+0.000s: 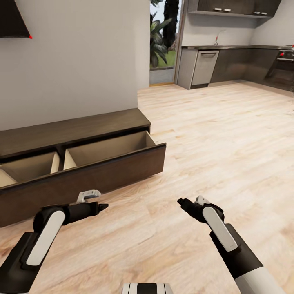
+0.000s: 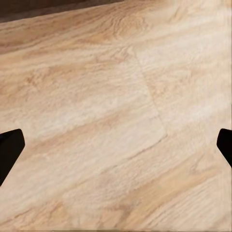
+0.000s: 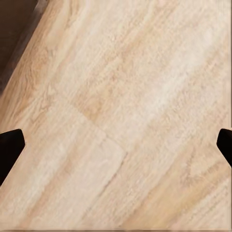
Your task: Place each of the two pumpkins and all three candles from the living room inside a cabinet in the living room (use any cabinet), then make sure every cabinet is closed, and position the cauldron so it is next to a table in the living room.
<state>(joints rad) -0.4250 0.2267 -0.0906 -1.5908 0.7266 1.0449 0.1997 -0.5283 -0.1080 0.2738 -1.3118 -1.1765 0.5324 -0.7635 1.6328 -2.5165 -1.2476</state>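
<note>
Cabinet (image 1: 81, 134) at frame left, both drawers pulled out. My left gripper (image 1: 104, 206) & right gripper (image 1: 181, 201) hover over wood floor (image 1: 212, 139), fingers apart, holding nothing.

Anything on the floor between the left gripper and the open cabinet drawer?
No, just bare wood floor between the left gripper and the drawer, in the head view.

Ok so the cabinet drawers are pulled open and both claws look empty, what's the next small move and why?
Probably turn away to look for a pumpkin or candle. Both drawers of the cabinet stand open and what shows of their insides looks bare, while the left claw and right claw are open over the wood floor holding nothing, so there's nothing to load yet.
</note>
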